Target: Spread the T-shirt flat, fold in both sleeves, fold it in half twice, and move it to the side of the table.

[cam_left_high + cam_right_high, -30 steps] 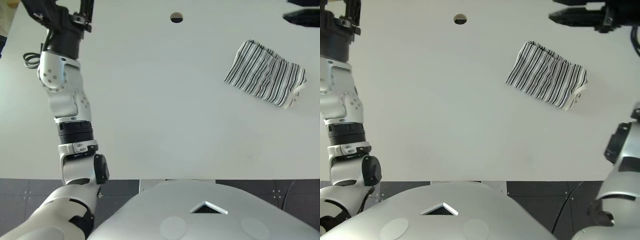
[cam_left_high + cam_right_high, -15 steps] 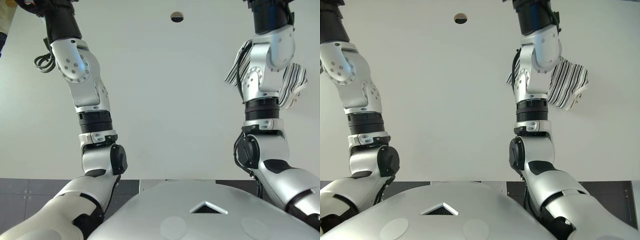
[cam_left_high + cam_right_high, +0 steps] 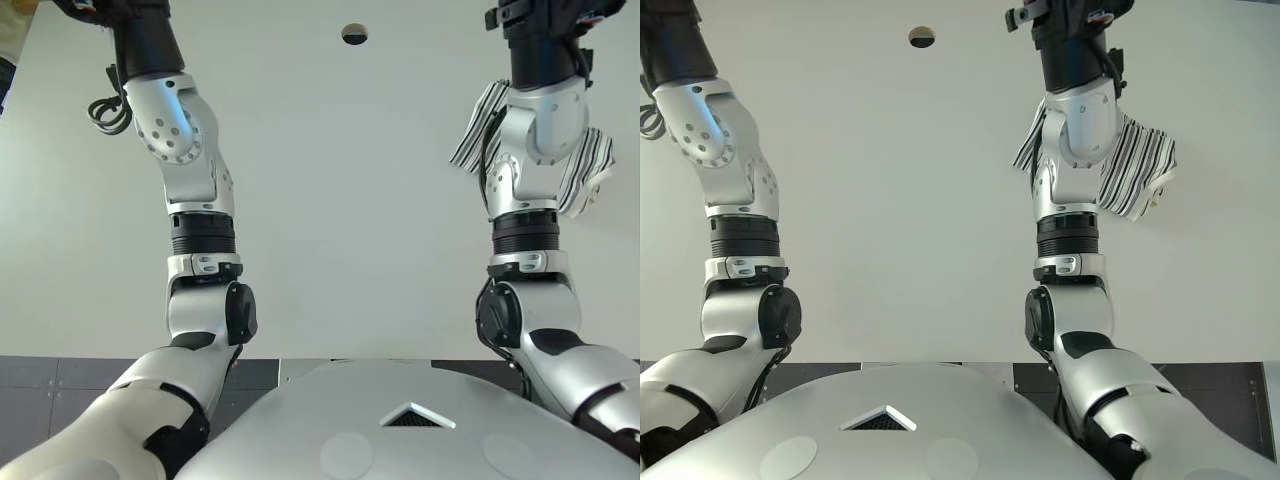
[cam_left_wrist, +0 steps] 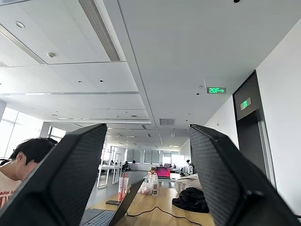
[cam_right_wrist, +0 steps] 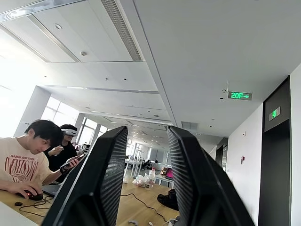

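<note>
Folded striped T-shirt (image 3: 1142, 165) sits on the white table (image 3: 340, 190), far side toward the robot's right, partly hidden behind the upright right arm (image 3: 535, 150). Left gripper (image 4: 146, 129) points up at the ceiling, fingers wide apart, empty. Right gripper (image 5: 148, 129) likewise, gap somewhat narrower, holding nothing.

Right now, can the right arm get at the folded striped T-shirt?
Probably yes: the T-shirt lies on the table behind that arm. The right gripper, open, points at the ceiling, so it must turn down first.
</note>
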Motion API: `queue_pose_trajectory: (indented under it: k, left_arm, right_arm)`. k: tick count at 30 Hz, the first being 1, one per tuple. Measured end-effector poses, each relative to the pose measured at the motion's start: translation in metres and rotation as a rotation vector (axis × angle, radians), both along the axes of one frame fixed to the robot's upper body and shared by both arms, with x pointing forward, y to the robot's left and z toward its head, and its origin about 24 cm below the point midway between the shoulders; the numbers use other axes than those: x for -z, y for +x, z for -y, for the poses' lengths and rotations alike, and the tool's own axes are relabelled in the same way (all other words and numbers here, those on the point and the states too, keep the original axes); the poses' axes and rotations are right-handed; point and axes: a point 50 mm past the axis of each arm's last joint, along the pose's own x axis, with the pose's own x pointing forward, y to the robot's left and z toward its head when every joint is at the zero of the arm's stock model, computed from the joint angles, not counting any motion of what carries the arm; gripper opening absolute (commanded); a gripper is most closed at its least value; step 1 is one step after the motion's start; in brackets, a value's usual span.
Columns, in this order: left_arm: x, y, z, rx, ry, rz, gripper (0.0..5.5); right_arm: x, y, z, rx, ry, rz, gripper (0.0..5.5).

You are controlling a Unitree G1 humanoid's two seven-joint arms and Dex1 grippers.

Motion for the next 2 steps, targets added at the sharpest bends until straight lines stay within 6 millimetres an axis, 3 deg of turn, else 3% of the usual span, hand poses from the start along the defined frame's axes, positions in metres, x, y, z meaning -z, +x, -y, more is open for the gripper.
queue_pose_trajectory:
  k: [2]
  left_arm:
    - [0.0020, 0.0012, 0.0014, 0.003, 0.002, -0.002, 3.23]
  right_arm:
    - [0.0018, 0.0001, 0.0003, 0.000, -0.004, -0.005, 1.60]
